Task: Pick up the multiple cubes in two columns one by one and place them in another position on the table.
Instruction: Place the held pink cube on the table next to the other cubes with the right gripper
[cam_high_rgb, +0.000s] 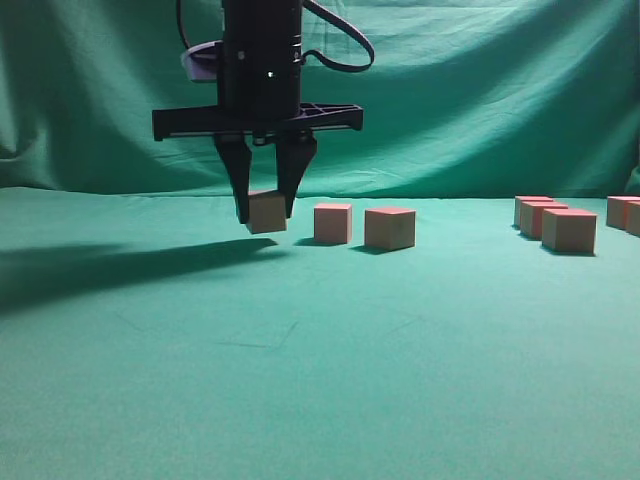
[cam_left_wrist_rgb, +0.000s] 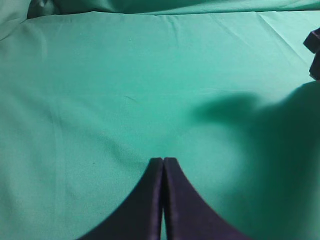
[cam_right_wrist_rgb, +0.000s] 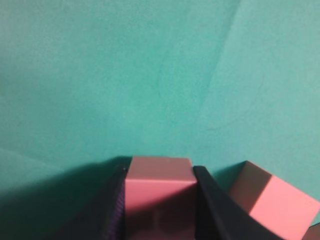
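Pink-topped held cube (cam_high_rgb: 266, 212): clamped in right gripper (cam_high_rgb: 266, 205), raised off the table (cam_high_rgb: 300, 380), far left.
Neighbour cubes (cam_high_rgb: 333, 223): just right.
Left gripper (cam_left_wrist_rgb: 163, 161): fingers pressed together, empty.

No legible text, labels, brands, numbers or signs in any view. Cubes (cam_high_rgb: 389, 228): plain faces, unmarked. Black claw (cam_high_rgb: 266, 210) housing: no readable marking; one small pale dot on it, not a character. Desk (cam_high_rgb: 320, 380) cloth and backdrop (cam_high_rgb: 480, 90): bare green, nothing printed.
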